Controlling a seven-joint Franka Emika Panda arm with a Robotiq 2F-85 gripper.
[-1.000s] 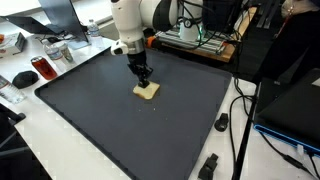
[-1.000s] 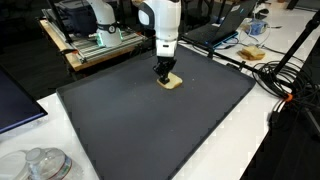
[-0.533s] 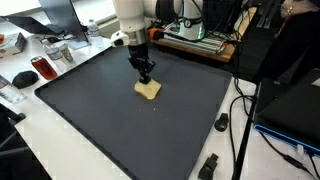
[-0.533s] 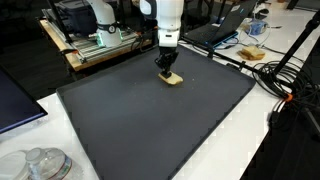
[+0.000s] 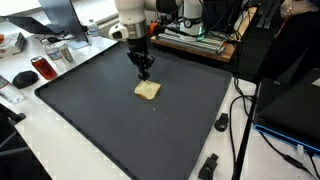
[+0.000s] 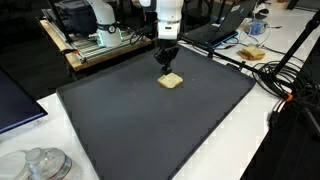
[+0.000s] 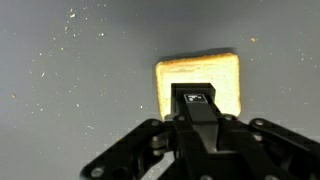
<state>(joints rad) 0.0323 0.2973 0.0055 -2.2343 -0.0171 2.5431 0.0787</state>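
Observation:
A pale square slice of toast (image 5: 147, 90) (image 6: 170, 81) lies flat on the big black mat (image 5: 100, 115) (image 6: 150, 125). My gripper (image 5: 146, 71) (image 6: 167, 62) hangs a short way above it, clear of the slice, its fingers slightly apart. In the wrist view the fingertips (image 7: 197, 97) cover the near middle of the toast (image 7: 226, 75), and the slice's left, right and far edges show around them.
A red can (image 5: 42, 68) and a black mouse (image 5: 24, 77) sit on the white table beside the mat. Small black parts (image 5: 221, 123) lie off the mat's edge. A glass jar (image 6: 40, 162) stands near one corner, and a plate with food (image 6: 252, 54), laptops and cables lie beyond.
The gripper has risen straight up off the toast, from touching it to hanging above it. The toast stays in place on the mat.

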